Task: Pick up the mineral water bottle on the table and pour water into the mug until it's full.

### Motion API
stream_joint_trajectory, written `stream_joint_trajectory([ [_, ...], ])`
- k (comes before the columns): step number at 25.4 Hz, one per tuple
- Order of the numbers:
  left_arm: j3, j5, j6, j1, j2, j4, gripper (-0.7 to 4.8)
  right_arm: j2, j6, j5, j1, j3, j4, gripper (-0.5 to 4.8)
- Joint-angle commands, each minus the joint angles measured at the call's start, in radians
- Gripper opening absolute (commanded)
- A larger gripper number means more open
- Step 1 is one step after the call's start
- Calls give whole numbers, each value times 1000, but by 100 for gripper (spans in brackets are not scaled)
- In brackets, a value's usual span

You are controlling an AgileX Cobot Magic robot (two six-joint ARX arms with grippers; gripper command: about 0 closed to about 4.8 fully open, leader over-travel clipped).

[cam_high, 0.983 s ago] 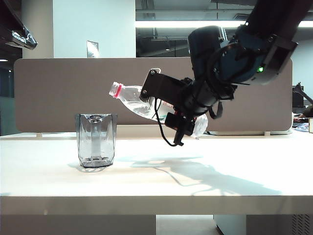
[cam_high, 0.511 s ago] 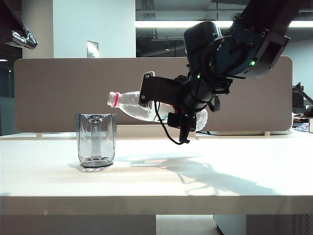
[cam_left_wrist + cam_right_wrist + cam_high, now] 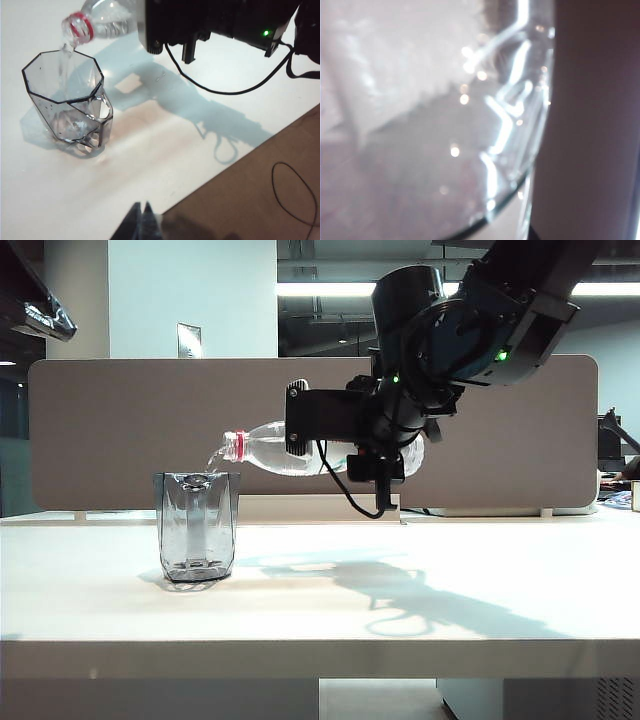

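Exterior view: low, level with the table point(image 3: 400, 610) edge, facing the divider panel point(image 3: 120, 430); mid-distance.
Left wrist view: high, looking steeply down; mug point(image 3: 67, 102) at 10 o'clock.
Right wrist view: pressed against the mineral water bottle point(image 3: 470, 130), blurred.
Shared: exterior and left wrist views both show mug and bottle neck.

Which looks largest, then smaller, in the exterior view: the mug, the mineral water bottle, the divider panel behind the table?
1. Divider panel: by far the largest.
2. Mineral water bottle and mug: unsure. The right gripper hides much of the bottle, and its visible part looks about mug-sized.
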Motion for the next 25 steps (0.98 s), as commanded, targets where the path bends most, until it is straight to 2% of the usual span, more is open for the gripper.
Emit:
stream_joint_trajectory([
  [1,3,5,3,-1,-2,13,-2,-17,-59,8,2,13,73,221],
  [12,3,5,3,-1,-2,13,-2,-17,-148,23,2,13,89,220],
  [25,3,5,3,-1,-2,13,-2,-19,-171,23,5,13,113,220],
])
